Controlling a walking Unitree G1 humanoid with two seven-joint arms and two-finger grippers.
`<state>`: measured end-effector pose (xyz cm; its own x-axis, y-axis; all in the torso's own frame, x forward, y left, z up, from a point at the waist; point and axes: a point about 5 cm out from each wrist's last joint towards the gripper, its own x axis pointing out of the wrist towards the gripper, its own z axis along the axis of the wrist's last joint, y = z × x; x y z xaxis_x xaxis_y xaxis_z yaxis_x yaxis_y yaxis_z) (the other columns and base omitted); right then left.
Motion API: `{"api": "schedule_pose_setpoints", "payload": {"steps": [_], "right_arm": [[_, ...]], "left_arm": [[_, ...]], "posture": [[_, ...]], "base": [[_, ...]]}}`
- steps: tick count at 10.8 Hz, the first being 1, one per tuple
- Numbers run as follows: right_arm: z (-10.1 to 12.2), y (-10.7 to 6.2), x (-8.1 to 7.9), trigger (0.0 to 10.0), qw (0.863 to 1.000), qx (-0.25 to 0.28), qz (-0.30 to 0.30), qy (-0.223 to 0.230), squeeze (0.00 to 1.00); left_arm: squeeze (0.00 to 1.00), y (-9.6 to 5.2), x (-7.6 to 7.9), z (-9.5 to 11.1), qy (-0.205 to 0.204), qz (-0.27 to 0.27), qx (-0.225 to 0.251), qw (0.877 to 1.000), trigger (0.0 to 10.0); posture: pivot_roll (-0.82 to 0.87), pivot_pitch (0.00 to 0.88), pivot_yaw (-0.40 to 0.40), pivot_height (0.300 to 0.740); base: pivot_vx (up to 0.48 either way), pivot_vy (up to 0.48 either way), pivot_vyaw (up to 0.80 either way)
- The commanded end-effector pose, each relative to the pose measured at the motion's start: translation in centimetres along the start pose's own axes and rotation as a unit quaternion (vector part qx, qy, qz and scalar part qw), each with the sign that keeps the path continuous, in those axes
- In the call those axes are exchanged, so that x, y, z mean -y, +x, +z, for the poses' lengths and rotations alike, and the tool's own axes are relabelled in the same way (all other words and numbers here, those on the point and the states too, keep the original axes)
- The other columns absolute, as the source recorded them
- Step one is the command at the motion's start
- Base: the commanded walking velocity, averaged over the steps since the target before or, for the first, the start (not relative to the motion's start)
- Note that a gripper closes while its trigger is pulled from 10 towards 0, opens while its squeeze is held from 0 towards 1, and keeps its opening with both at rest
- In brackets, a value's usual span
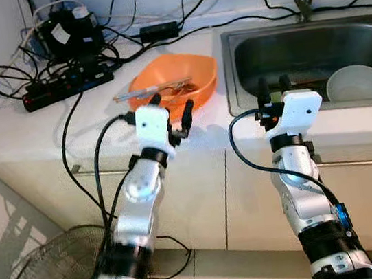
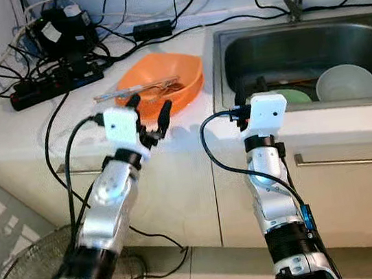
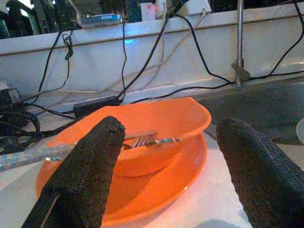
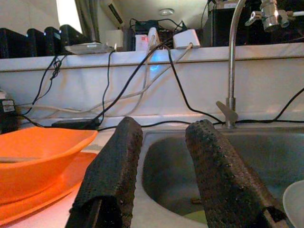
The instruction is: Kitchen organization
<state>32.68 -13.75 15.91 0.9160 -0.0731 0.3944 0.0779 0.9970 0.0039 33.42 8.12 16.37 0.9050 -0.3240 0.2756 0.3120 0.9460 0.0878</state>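
Little appears done: orange bowl (image 1: 176, 78) sits on an orange plate (image 3: 142, 190) on the counter (image 1: 18, 132), utensils (image 3: 142, 141) lying inside, probably chopsticks. White bowl (image 1: 357, 82) is seen in the sink (image 1: 284, 46). Left gripper (image 1: 171, 108) is spread wide just short of the bowl, nothing held. Right gripper (image 4: 164, 161) is narrower, empty, at the sink edge.

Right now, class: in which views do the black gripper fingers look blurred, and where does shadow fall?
Left wrist view: the left gripper fingers are soft and close, the orange plastic bowl sharper. Right wrist view: right gripper fingers are soft too. Left eye view: arm shadows on the white countertop.
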Motion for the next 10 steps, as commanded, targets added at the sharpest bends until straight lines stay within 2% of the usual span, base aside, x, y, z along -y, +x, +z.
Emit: {"api": "schedule_pose_setpoints", "payload": {"steps": [1, 4, 10], "right_arm": [[0.5, 0.4, -0.4, 10.0, 1.0, 0.013, 0.006, -0.001, 0.0], [0.5, 0.4, -0.3, 10.0, 1.0, 0.013, 0.004, -0.001, 0.0], [0.5, 0.4, -0.3, 10.0, 1.0, 0.013, 0.005, -0.002, 0.0]], "left_arm": [[0.0, 0.3, -0.4, 0.1, 0.006, 0.009, 0.004, 1.0, 10.0], [0.0, 1.3, -0.6, -0.4, 0.005, 0.017, -0.003, 1.0, 10.0], [0.0, 1.8, -0.1, -1.1, -0.014, 0.009, -0.009, 1.0, 10.0]], "posture": [[0.07, 0.0, 0.071, 0.74], [0.07, 0.0, 0.072, 0.74], [0.07, 0.0, 0.068, 0.74]], "base": [[0.0, 0.0, 0.0], [0.0, 0.0, 0.0], [0.0, 0.0, 0.0]]}}
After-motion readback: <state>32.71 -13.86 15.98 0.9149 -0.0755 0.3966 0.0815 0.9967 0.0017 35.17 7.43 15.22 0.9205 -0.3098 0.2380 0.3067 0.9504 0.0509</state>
